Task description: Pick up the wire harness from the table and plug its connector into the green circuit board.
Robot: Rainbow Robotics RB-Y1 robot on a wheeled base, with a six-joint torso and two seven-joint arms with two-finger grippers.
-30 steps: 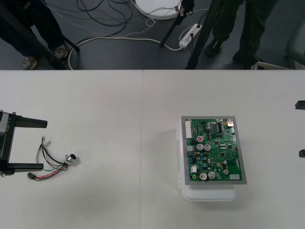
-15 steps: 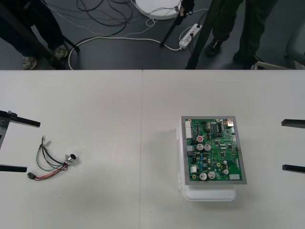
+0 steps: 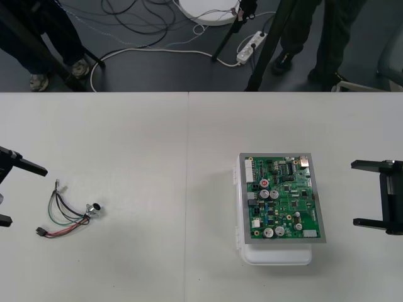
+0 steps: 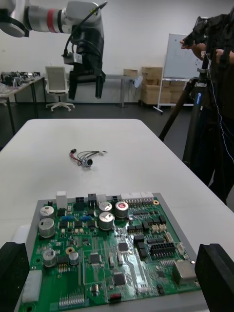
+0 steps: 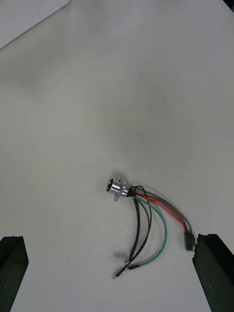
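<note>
The wire harness (image 3: 66,216) lies loose on the table at the left, with its metal socket (image 3: 95,207) toward the board and its black plug (image 3: 41,232) at the near left. My left gripper (image 3: 9,194) is open at the table's left edge, just left of the harness. In the left wrist view the plug (image 5: 187,241) rests right beside one of its fingers (image 5: 213,268), and the socket (image 5: 116,189) lies further out. The green circuit board (image 3: 283,198) sits on its white base (image 3: 277,255) right of centre. Right of the board, my right gripper (image 3: 364,194) is open, holding nothing.
The right wrist view looks over the board (image 4: 112,248) to the harness (image 4: 85,157), with the left gripper (image 4: 85,85) hanging above it. A seam (image 3: 187,189) runs down the table between harness and board. Cables and a tripod lie on the floor (image 3: 189,44).
My left gripper has drawn back leftward off the harness toward the table's edge. My right gripper has come in from the right edge toward the board. The harness has not moved.
</note>
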